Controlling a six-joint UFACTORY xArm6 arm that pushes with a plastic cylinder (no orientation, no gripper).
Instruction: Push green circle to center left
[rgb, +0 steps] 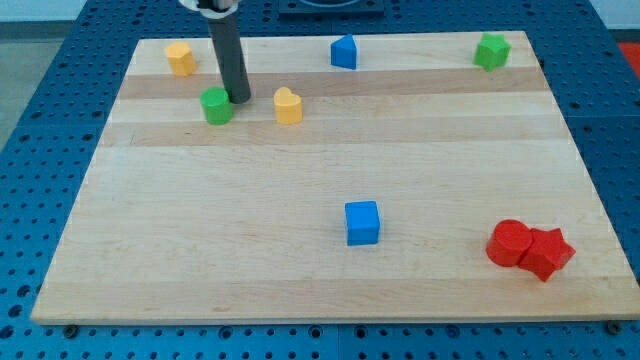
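My tip (240, 99) rests just right of the green circle (216, 105), seemingly touching it, in the bench's (300, 200) upper left (no claw here, only a bare rod holding nothing).

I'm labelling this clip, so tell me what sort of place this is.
Probably a robotics lab bench. A wooden board lies on a blue perforated table, small coloured blocks are scattered over it, and my tip sits just right of the green circle.
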